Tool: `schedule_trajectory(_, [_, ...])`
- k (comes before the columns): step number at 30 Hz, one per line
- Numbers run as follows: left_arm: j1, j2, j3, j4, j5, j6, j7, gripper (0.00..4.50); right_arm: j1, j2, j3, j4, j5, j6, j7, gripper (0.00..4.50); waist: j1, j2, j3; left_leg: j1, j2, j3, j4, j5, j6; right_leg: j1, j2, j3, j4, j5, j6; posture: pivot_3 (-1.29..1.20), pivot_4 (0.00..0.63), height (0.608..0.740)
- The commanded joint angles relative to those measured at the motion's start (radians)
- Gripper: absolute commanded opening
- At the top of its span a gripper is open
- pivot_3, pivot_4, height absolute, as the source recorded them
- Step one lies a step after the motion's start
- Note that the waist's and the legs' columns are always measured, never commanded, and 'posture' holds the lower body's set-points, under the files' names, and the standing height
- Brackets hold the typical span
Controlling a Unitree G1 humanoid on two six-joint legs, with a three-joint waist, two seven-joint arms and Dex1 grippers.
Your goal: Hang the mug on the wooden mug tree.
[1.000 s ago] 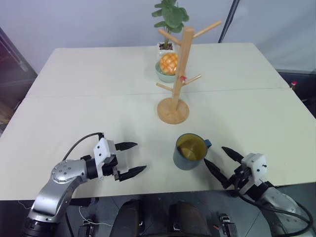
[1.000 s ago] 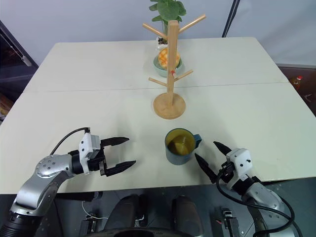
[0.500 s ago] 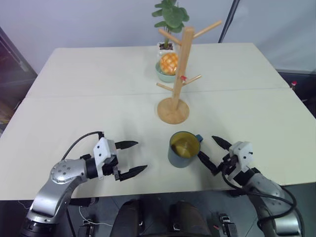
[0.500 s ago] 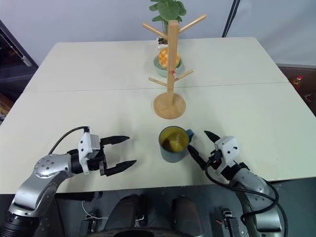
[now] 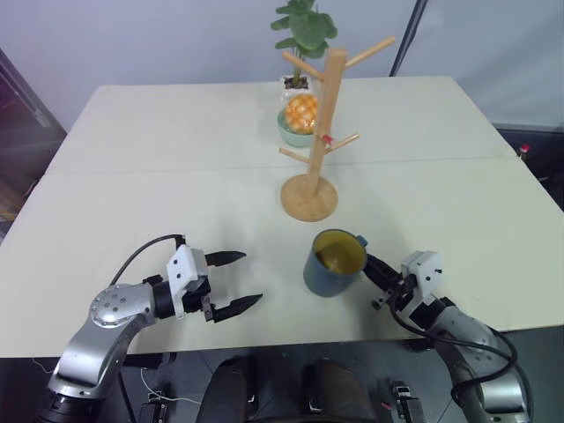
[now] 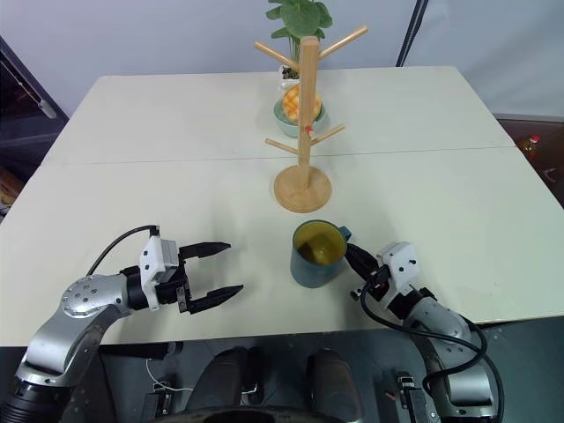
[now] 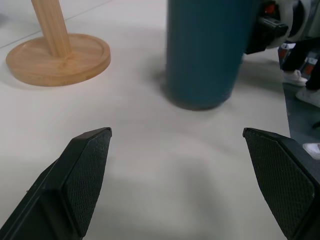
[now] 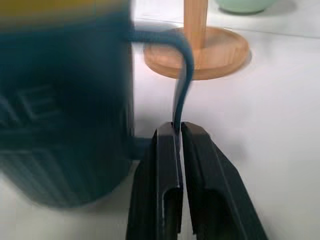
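The dark blue-grey mug (image 5: 331, 264), yellowish inside, stands on the table near the front edge, its small handle (image 8: 185, 65) facing right. My right gripper (image 5: 370, 264) reaches in from the right, shut on that handle; the right wrist view shows both black fingers (image 8: 167, 150) pinching the thin loop. The wooden mug tree (image 5: 324, 123) rises from its round base (image 5: 309, 199) just behind the mug, with several pegs angled upward. Off to the mug's left, my left gripper (image 5: 236, 281) hovers open with nothing between its fingertips (image 7: 86, 170), pointing toward the mug (image 7: 210, 50).
A pale green bowl with orange fruit (image 5: 298, 120) and a leafy potted plant (image 5: 304, 28) stand behind the mug tree. The cream table (image 5: 159, 185) has a seam across its middle. Its front edge runs just below both grippers.
My right gripper moved in toward the mug from the right and went from open to shut on the handle. The mug shifted slightly. The left gripper stayed put.
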Motion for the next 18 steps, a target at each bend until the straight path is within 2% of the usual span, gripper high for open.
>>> schedule_trajectory(1, [-0.001,0.0,0.015,-0.025,-0.014,-0.019,0.007,4.5,-0.006,-0.007,-0.011,-0.053,0.01,-0.01,0.0,0.04,0.0,0.0,0.0,0.0,0.0,0.0,0.0,0.0,0.0,0.0,0.0,0.0,0.0,0.0,0.0,0.0,0.15,0.74])
schedule_trajectory(6, [-0.008,0.0,0.017,-0.021,-0.012,-0.018,0.018,4.5,-0.067,-0.055,-0.018,-0.077,-0.094,-0.05,-0.039,0.04,-0.002,0.0,0.0,0.0,0.0,0.0,0.0,0.0,0.0,0.0,0.0,0.0,0.0,0.001,0.001,0.0,0.15,0.74])
schedule_trajectory(9, [-0.027,-0.005,0.03,0.0,-0.001,-0.028,0.039,4.5,-0.17,-0.153,-0.017,-0.1,-0.228,-0.102,-0.042,0.04,-0.002,0.001,0.0,0.0,0.0,0.0,0.001,0.0,0.0,0.0,0.0,0.0,0.001,0.0,0.001,0.0,0.15,0.74])
schedule_trajectory(18, [-0.055,-0.005,0.047,0.017,-0.004,-0.041,0.063,4.5,-0.335,-0.247,-0.024,-0.145,-0.332,-0.093,-0.057,0.04,0.002,-0.001,0.001,-0.001,-0.001,0.0,0.001,0.0,0.001,0.0,0.001,-0.001,0.0,0.001,0.003,0.0,0.15,0.74])
